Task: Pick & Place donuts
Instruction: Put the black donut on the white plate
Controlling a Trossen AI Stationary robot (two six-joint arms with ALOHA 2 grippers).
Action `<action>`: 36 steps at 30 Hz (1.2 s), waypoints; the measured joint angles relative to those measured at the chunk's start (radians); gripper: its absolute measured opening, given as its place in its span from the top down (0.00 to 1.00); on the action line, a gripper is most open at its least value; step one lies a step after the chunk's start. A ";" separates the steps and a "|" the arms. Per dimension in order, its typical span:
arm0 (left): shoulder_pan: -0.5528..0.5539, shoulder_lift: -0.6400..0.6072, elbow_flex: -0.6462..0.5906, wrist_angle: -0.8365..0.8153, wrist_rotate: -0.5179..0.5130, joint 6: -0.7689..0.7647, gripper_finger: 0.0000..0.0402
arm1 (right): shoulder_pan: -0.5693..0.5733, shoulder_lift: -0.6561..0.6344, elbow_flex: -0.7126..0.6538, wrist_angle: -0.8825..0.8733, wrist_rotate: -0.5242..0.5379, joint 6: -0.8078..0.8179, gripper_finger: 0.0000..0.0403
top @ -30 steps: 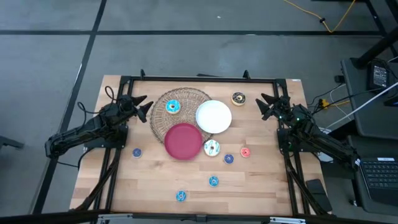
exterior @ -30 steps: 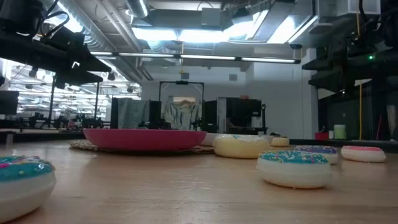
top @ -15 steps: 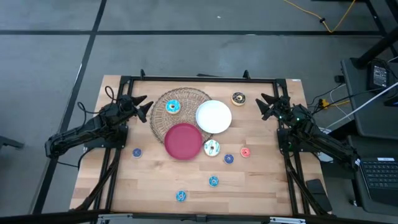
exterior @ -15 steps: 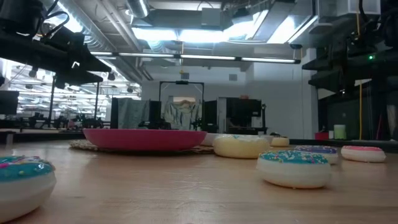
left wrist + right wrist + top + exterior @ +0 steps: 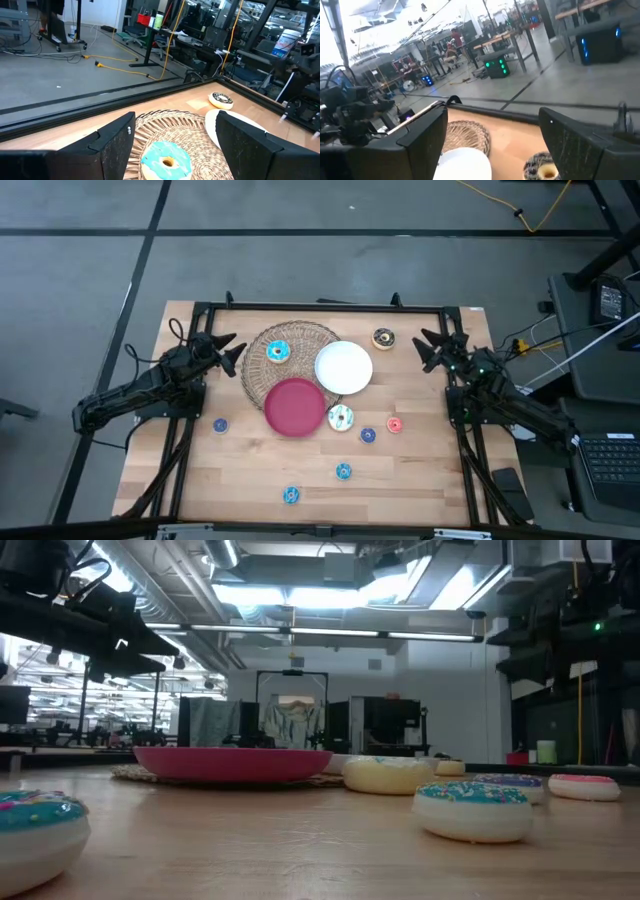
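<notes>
Table (image 5: 420, 480) laid out, nothing in hand yet; I judge this the start of a lift of the right arm. Wicker mat (image 5: 262, 342) carries a cyan donut (image 5: 278, 352); red plate (image 5: 295, 406) overlaps its near edge, white plate (image 5: 344, 367) sits beside it. Left gripper (image 5: 232, 348) hovers at the mat's left rim, fingers spread apart, empty. Right gripper (image 5: 428, 348) starts to rise near the chocolate donut (image 5: 383, 337), fingers likewise apart. White-sprinkled donut (image 5: 341, 418) touches the red plate; smaller blue and red rings lie scattered nearer the front edge. Next, I'd keep the left gripper still and raise the right arm away from the table.
</notes>
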 joint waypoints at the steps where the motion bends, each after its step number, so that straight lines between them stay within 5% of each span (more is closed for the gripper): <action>1: 0.000 0.000 0.000 0.000 0.000 0.000 0.34 | 0.000 0.005 0.023 -0.017 0.002 -0.013 0.22; 15: 0.000 0.000 0.000 0.000 0.000 0.000 0.34 | 0.000 0.344 0.514 -0.391 0.197 -0.003 0.22; 26: 0.000 0.000 0.000 0.000 0.000 0.000 0.34 | 0.000 0.603 0.900 -0.646 0.339 0.232 0.22; 36: 0.000 0.000 0.000 0.000 0.000 0.000 0.34 | 0.000 0.825 1.215 -0.874 0.351 0.445 0.22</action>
